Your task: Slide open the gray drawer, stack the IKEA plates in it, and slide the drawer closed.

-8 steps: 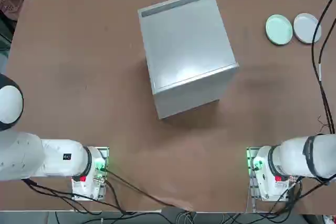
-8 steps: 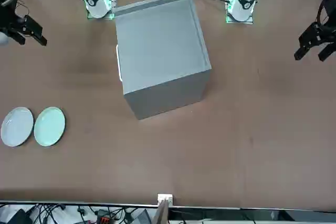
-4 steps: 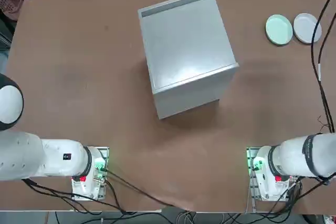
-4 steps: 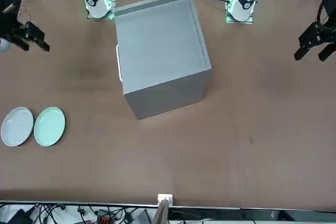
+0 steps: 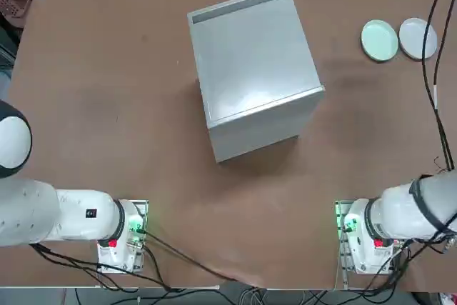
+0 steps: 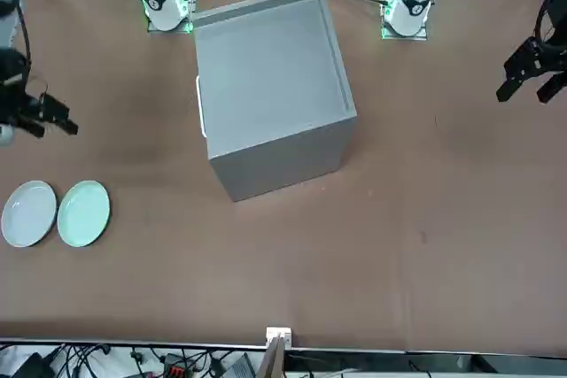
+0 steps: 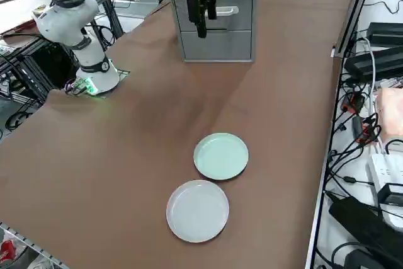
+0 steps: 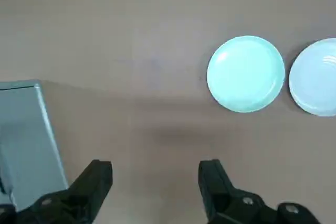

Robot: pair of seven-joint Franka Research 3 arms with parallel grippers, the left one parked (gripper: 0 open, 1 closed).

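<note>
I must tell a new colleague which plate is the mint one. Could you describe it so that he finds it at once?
Start from the big gray cabinet mid-table. In the top view, two small round plates lie side by side on the brown table, toward the far right corner. The mint plate is the one nearer the cabinet, pale green, while the white plate beside it lies nearer the table edge.
</note>
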